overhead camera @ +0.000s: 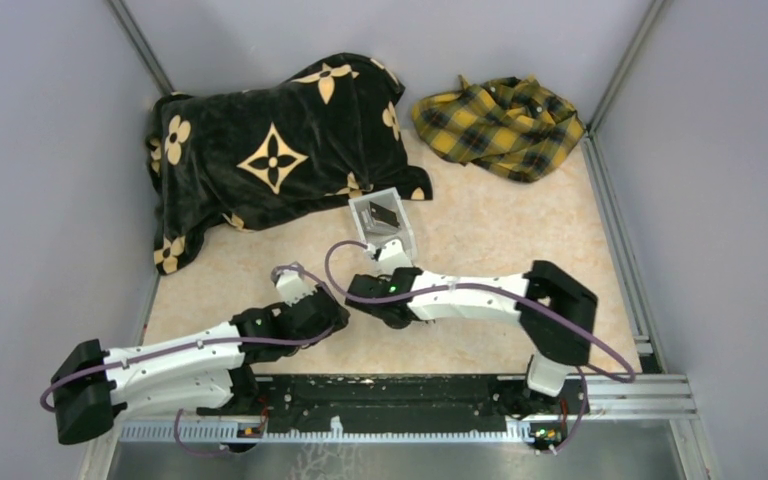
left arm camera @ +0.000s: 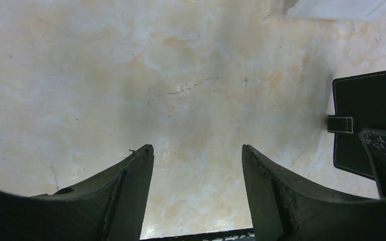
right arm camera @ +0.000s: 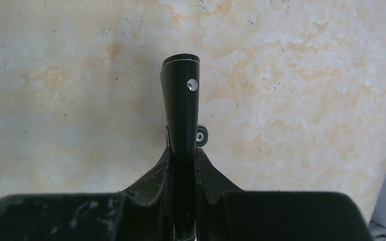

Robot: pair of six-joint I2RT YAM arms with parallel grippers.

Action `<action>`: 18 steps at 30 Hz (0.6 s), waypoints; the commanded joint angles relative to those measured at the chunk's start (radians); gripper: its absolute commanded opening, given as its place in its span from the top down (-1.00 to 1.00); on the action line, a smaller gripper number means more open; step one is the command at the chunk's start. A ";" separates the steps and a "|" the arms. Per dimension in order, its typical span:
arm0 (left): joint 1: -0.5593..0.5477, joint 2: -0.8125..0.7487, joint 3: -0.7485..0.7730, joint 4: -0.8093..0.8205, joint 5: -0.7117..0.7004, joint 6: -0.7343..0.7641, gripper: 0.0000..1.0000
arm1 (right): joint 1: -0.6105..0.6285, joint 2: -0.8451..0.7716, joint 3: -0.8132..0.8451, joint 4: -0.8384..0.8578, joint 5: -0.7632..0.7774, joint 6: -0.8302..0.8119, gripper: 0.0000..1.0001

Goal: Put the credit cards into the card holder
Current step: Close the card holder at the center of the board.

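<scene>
So my R gripper (right arm camera: pixel 183 149) pinches the card holder (right arm camera: pixel 181 100) shut tight. L gripper (left arm camera: pixel 197 150) is wide open, empty. Cards (overhead camera: pixel 385 214) sit in the box (overhead camera: pixel 406 238) at 12 o'clock. I think none are in yet.

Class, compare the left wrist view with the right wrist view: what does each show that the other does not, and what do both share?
Only the left wrist view: the left tool open over bare table, the card holder held up with its strap at the right edge, and a corner of the white box. Only the right wrist view: the right tool shut on the card holder, seen edge-on, with a metal snap. Both: the card holder and the marbled table.
</scene>
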 commanded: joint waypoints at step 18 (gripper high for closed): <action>0.004 -0.069 -0.093 -0.064 -0.019 -0.139 -0.43 | 0.155 0.362 0.313 -0.058 0.062 0.128 -0.06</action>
